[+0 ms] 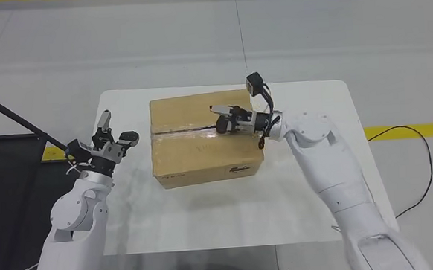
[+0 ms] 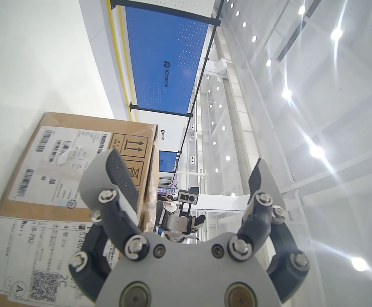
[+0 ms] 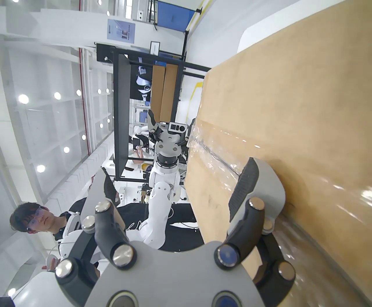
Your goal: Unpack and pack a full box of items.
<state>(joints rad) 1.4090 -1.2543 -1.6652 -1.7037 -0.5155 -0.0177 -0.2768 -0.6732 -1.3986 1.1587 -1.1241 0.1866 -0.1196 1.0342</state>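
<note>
A closed cardboard box (image 1: 202,147) stands in the middle of the white table (image 1: 310,196), its top flaps sealed with clear tape (image 3: 221,162) along the seam. My right gripper (image 1: 221,120) lies open over the box top (image 3: 290,116) at the seam, and one fingertip (image 3: 247,186) is over the tape. Just off the box's left side, my left gripper (image 1: 118,129) stands open and holds nothing. In the left wrist view this gripper (image 2: 189,180) faces the box's labelled end (image 2: 72,162). It also shows far off (image 3: 165,136) past the box edge.
A thin black pole (image 1: 14,117) slants toward the table's left edge beside my left arm. A black mat (image 1: 11,192) lies on the floor to the left. Bare table surface (image 1: 229,216) lies in front of the box and to its right.
</note>
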